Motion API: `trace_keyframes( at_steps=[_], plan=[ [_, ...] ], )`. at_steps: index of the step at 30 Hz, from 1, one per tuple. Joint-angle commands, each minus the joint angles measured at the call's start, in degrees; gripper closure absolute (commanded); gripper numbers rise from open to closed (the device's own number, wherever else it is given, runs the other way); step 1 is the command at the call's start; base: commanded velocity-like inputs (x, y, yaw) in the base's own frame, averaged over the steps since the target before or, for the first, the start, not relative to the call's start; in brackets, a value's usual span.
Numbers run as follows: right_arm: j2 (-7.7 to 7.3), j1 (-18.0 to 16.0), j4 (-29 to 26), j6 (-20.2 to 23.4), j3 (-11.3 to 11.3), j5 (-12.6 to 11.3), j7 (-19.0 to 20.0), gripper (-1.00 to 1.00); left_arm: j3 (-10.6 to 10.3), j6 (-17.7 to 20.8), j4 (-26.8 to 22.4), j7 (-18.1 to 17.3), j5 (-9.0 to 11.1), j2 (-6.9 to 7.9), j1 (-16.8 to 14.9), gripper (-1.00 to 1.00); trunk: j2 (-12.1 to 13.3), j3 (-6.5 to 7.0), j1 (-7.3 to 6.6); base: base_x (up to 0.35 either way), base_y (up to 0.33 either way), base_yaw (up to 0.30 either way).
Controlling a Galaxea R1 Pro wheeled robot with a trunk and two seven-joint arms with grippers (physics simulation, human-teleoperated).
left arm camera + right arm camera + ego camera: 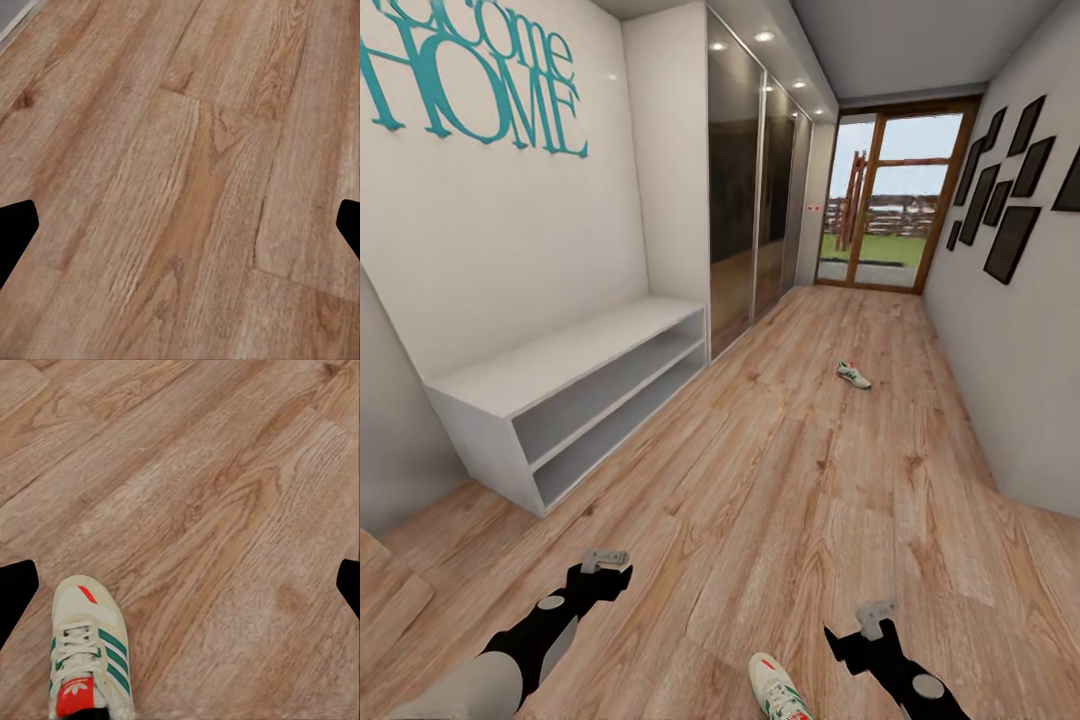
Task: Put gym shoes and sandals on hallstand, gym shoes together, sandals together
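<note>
Both our grippers, left point(606, 562) and right point(877, 612), hang open and hold nothing; one gym shoe point(779, 687) lies near on the corridor floor point(800, 480), the other gym shoe point(853, 375) far off; the white bench point(570, 395) on the left is the rack.

Bright, even light w/ ceiling spots point(764, 36) and daylight thru far door point(890, 195); wrist views slightly soft, maybe render blur.

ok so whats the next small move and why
Probably lower the right gripper toward the near gym shoe. That shoe lies on the floor just beside the gripper, which looks open and empty; the other gym shoe is far down the corridor.
</note>
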Motion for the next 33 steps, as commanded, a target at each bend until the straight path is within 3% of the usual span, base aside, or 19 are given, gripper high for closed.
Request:
trace_keyframes(
  at_steps=[1, 12, 33],
  plan=[
    [0.01, 0.0, 1.2, -0.3, -0.5, 0.5, 0.4, -1.00, 0.0, -0.2, 0.0, -0.1, -0.2, 0.00, -0.2, -1.00, -0.4, -0.33, 0.22, 0.000, 0.000, 0.000],
    [-0.15, 0.0, 4.5, -0.4, -0.4, 0.5, 0.4, -1.00, 0.0, -0.1, 0.0, -1.9, -0.2, -0.05, -1.1, -1.00, -4.9, -3.30, 2.63, 0.000, 0.000, 0.000],
    [-0.15, 0.0, 7.1, -0.5, -0.3, 0.6, 0.5, -1.00, -0.1, 0.9, -1.9, -2.0, -0.3, -0.11, -1.6, -1.00, -13.3, -8.98, 7.24, 0.000, 0.000, 0.000]
  ],
)
